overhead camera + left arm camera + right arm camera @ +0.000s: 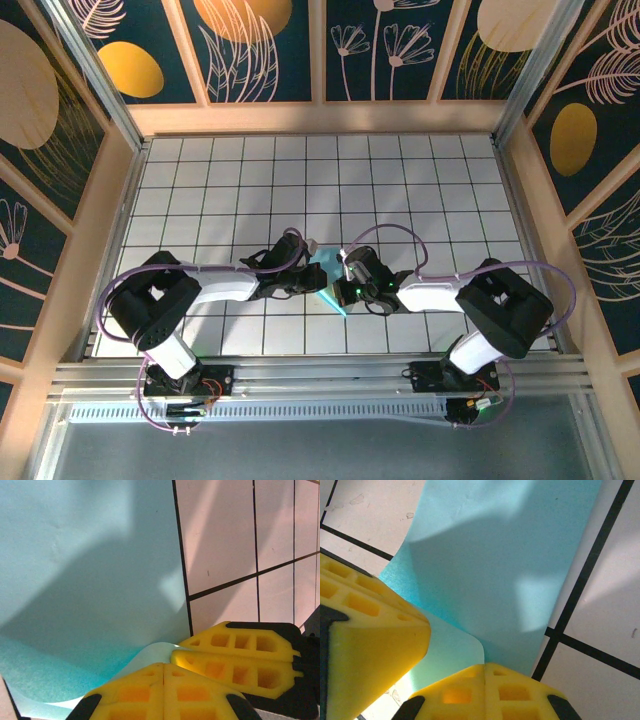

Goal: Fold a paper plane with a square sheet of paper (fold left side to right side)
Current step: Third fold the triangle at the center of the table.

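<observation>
The square sheet of paper (327, 272) is light blue and lies on the gridded table between the two arms at centre. In the left wrist view the sheet (90, 580) lies flat at the left, and its near edge curls up to my left gripper (163, 666). That gripper is shut, pinching the lifted edge. The right gripper's yellow fingers (235, 655) press in beside it. In the right wrist view the sheet (495, 555) bends up in a rounded flap to my right gripper (484, 666), also shut on that edge. The left fingers (365, 645) sit close on its left. From above, the left gripper (312, 283) and right gripper (345, 285) almost touch.
The white gridded table (400, 190) stretches behind and to both sides of the arms. Wooden walls (320, 118) enclose it at the back and sides. Purple cables (390, 232) loop over the arms.
</observation>
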